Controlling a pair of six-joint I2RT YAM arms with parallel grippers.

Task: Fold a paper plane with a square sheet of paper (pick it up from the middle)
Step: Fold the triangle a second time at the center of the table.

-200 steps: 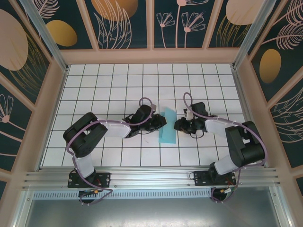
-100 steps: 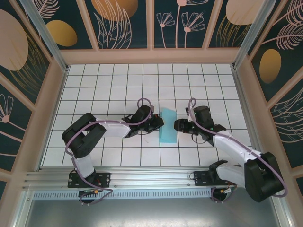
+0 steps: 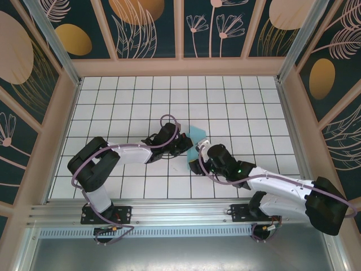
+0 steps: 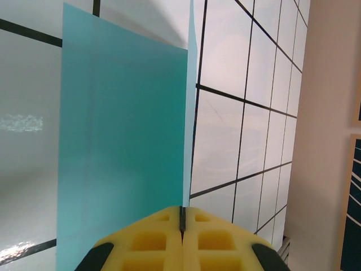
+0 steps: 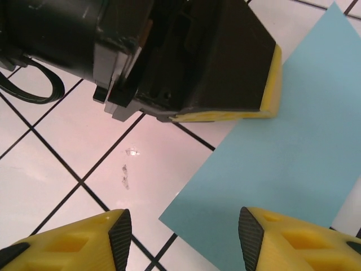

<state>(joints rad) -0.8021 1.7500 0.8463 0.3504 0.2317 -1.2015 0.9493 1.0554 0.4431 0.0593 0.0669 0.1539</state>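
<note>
Left pincer (image 4: 181, 217) tight on paper (image 4: 124, 141), white-tiled table (image 4: 225, 56)

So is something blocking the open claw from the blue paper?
Nothing visible is. The open right gripper hangs right over a corner of the square sheet of paper. The left gripper is shut on the paper's edge farther along, not in between.
</note>
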